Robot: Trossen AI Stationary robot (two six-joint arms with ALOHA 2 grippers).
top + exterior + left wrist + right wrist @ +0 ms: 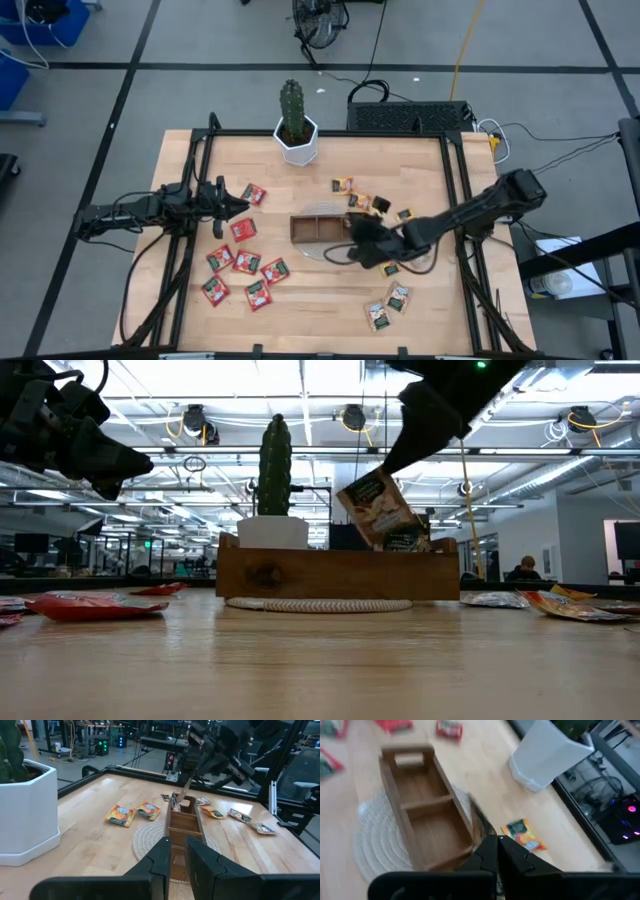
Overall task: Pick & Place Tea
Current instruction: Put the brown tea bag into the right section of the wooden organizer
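Observation:
The brown wooden tray point(312, 228) stands on a round woven mat point(318, 250) at mid-table. My right gripper point(362, 237) hovers over the tray's right end, shut on a grey-white tea sachet point(377, 510). In the right wrist view the tray point(422, 805) lies just beyond that gripper point(496, 851). Several red sachets point(245, 262) lie flat on the table's left half. Orange-yellow ones point(345, 185) lie behind the tray, and grey-white ones point(388, 304) lie near the front right. My left gripper point(232, 205) is slightly open and empty, raised above the red sachets. My right gripper pinches the grey-white sachet by its upper edge point(372, 478) between the two fingers, which come from above and slant down from the table's right. The sachet hangs tilted below the fingers, lifted clear, with its lower corner point(405, 540) over the tray's right end.
A cactus in a white hexagonal pot point(297, 132) stands at the far edge, behind the tray. Black frame rails point(462, 200) run along the table's left and right sides. Bare wood point(320, 310) lies in front of the tray.

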